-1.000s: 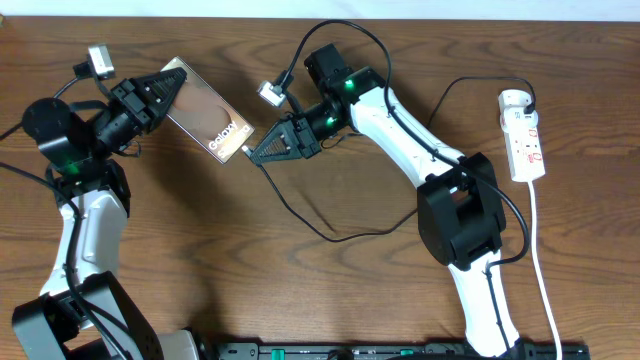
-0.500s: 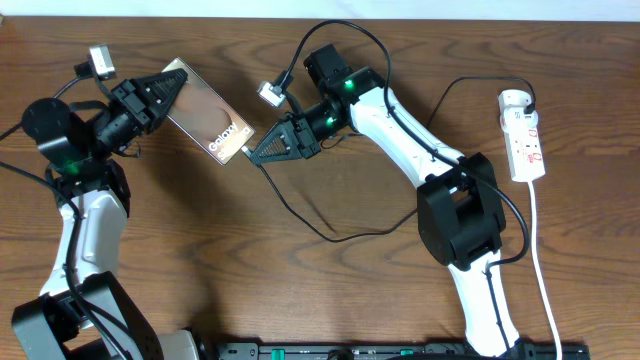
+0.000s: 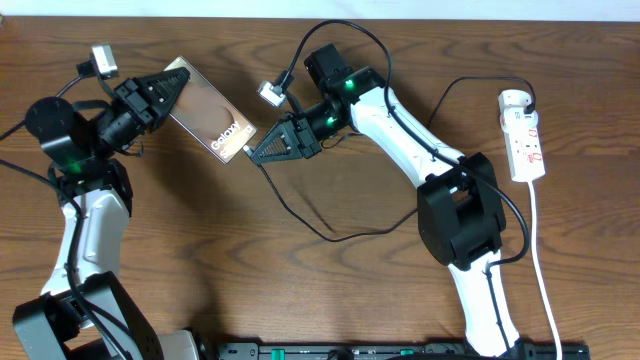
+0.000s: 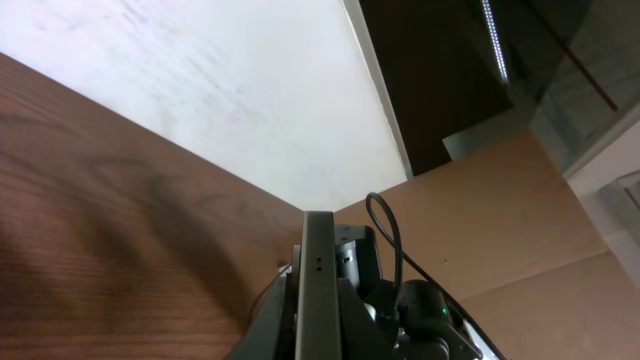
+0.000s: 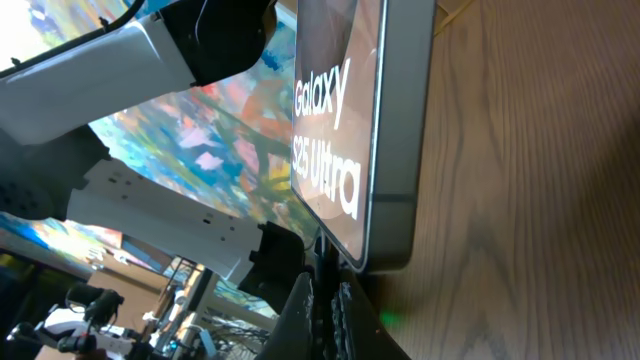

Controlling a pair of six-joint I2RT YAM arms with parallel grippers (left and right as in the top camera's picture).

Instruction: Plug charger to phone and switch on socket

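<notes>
From overhead, the phone [image 3: 208,110] lies slantwise toward the far-left corner of the table [image 3: 250,290], with bare wood open toward the near edge between the two arm bases. The left gripper [image 3: 172,88] is clamped on the phone's far-left end. The right gripper [image 3: 252,155] has its fingers drawn together on the plug end of the charger [image 3: 335,238], right at the phone's near-right end. The black cable loops across mid-table, then runs to a white adapter [image 3: 514,100] in the socket [image 3: 526,142], which lies along the right edge near the far-right corner. Its white cord [image 3: 543,260] trails to the near edge. The left wrist view shows the phone edge-on and upright in the middle, wood to the left, a white wall [image 4: 200,90] beyond the far edge and brown cardboard [image 4: 520,230] to the right; the socket is out of view. Only the right wrist view shows the full lettering "Galaxy S25 Ultra", with the narrowed fingers [image 5: 305,305] under the phone's end edge. Whether the plug is seated cannot be told.
</notes>
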